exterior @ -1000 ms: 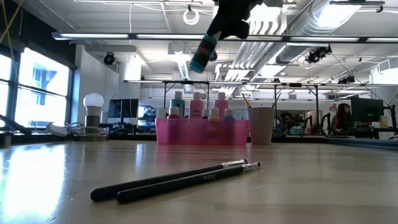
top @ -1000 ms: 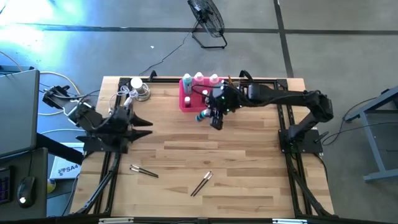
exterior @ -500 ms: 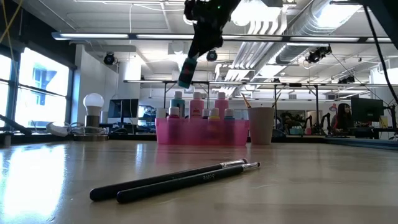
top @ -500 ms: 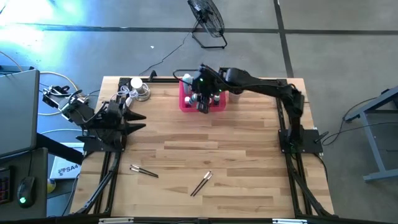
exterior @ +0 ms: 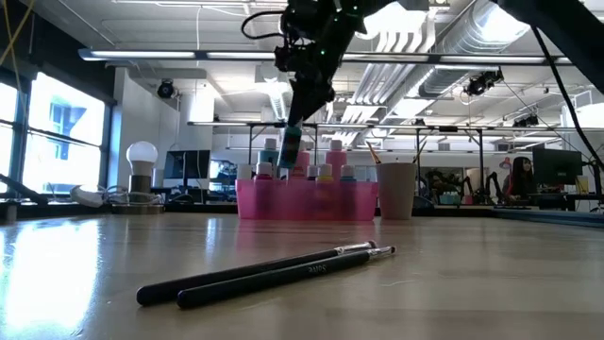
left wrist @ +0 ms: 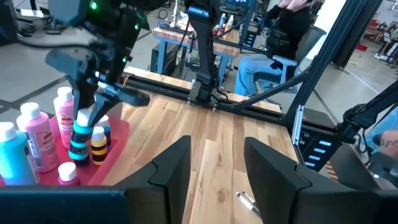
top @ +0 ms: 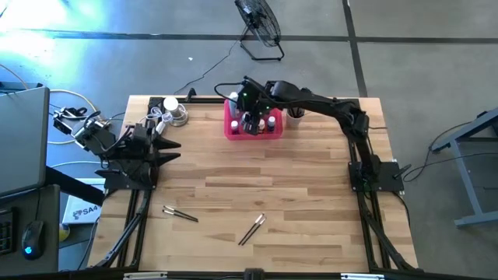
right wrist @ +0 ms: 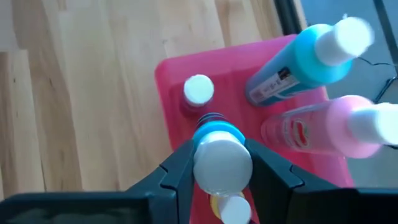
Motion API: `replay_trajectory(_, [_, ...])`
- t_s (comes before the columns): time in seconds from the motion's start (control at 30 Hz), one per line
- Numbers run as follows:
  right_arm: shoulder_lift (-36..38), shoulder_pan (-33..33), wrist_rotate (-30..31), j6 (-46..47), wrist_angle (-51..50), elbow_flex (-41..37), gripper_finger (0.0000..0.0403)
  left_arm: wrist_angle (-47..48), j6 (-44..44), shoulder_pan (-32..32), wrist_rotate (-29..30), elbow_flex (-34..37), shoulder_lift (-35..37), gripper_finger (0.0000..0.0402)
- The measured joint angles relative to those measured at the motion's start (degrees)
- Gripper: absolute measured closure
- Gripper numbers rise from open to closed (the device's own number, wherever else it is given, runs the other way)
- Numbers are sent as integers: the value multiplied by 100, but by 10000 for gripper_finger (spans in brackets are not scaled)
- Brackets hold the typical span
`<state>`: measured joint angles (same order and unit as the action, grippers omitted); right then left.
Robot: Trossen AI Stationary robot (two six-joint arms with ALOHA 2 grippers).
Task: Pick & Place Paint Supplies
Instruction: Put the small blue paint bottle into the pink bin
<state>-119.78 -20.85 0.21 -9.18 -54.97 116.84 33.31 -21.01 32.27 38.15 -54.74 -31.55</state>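
High view: right hand (top: 252, 123) has swung from beside pink tray (top: 230, 128) to over it — clamped on small teal bottle (exterior: 292, 149), hanging just above tray, release next. Left hand (top: 173, 149) idle, part-open — brushes (top: 180, 214) wait on tabletop (top: 296, 194).

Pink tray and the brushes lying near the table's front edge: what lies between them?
Bare wood only. In the high view nothing sits between the pink tray and the brushes; the low view agrees.
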Motion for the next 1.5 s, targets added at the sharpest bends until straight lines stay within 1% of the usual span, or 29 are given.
replay_trajectory(0.13, [-80,-35,-35,-31,15,-10,289,-6,5,0,2,0,-1,254])
replay_trajectory(0.23, [-139,-83,-24,10,120,-13,274,-8,17,0,2,0,-4,254])
replay_trajectory(0.3, [-184,-121,-18,12,37,-26,271,-8,15,0,2,0,-2,254])
replay_trajectory(0.43, [-289,-183,-37,-10,14,-28,289,-10,15,0,1,0,-4,254])
replay_trajectory(0.57, [-375,-220,-65,-27,51,-37,290,-10,15,0,2,0,-2,254])
replay_trajectory(0.73, [-544,-239,-86,16,78,-35,269,-4,15,0,2,0,-4,254])
replay_trajectory(0.8, [-626,-244,-191,17,88,-35,272,36,15,0,1,0,-3,254])
replay_trajectory(0.9, [-747,-244,-273,-3,64,-37,289,108,-30,0,1,0,-4,254])
replay_trajectory(1.03, [-771,-239,-322,-39,105,-36,290,128,-47,0,0,0,-4,254])
replay_trajectory(1.17, [-795,-250,-337,-23,39,-37,267,138,-47,2,0,0,-4,254])
replay_trajectory(1.23, [-795,-250,-333,-20,78,-37,263,141,-48,0,0,0,-4,254])
replay_trajectory(1.33, [-795,-253,-337,-22,78,-37,276,162,-49,1,1,0,-2,254])
replay_trajectory(1.5, [-795,-243,-333,-282,98,-37,318,162,-49,0,0,0,-4,254])
